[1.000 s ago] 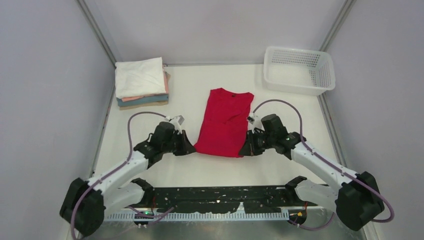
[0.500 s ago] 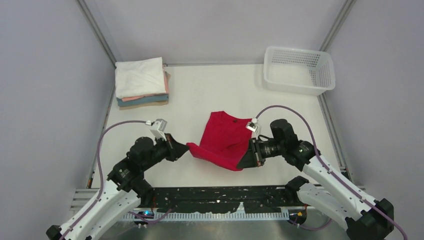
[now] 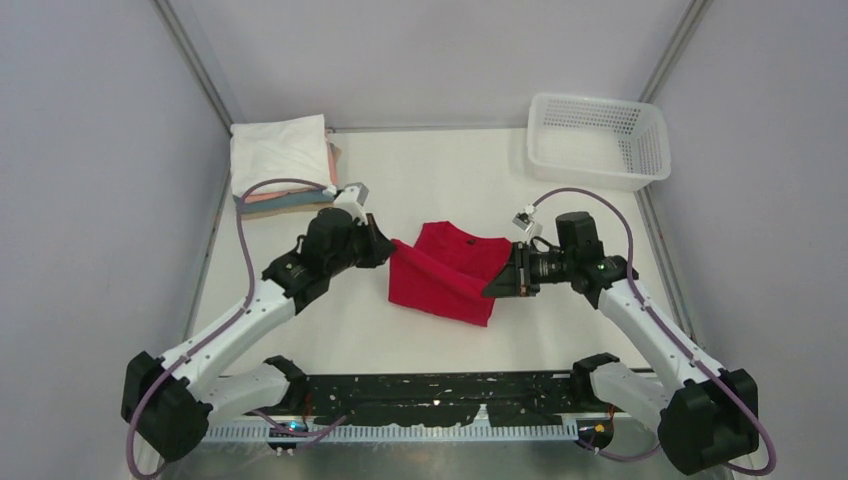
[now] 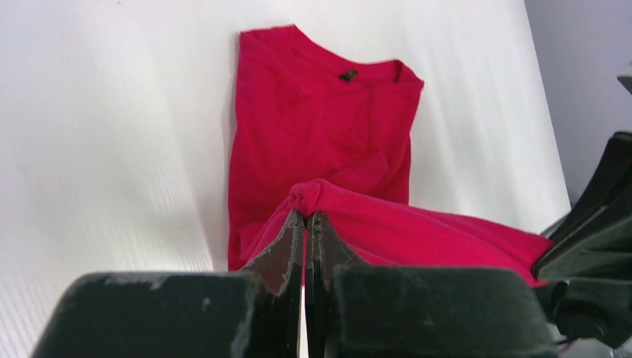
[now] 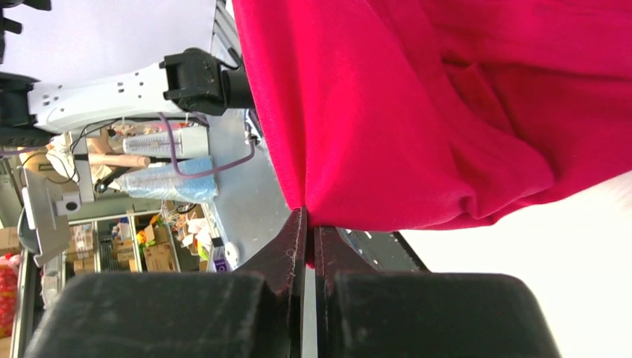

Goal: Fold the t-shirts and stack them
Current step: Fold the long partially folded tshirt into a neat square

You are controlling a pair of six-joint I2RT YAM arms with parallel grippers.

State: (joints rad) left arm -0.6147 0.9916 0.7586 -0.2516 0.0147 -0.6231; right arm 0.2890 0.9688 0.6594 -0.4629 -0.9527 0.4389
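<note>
The red t-shirt (image 3: 447,282) is found in the middle of the table (image 3: 420,185), its long axis running from the near side to the far side, with the collar (image 4: 347,74) at the far end; the collar half is laid flat, while the near hem is held up off the table and doubled back over the body; the left jaws are clenched on the hem's left corner, a small bunch of red cloth being pinched between them in the left wrist view; the right jaws are clenched on the right corner; the hem is stretched between the two pairs of jaws across the shirt's width, slightly askew, the left corner being held further toward the collar than the right; the collar is thus placed ahead of both jaws, and the fold is judged to be finished by the hem being carried that way and laid by the collar; both arms are reached forward with the wrists turned inward, so that the jaws are pointed at each other; the stack of folded t-shirts (image 3: 282,165) is seen at the far left corner, nearer the left arm, well apart from the red one
</note>
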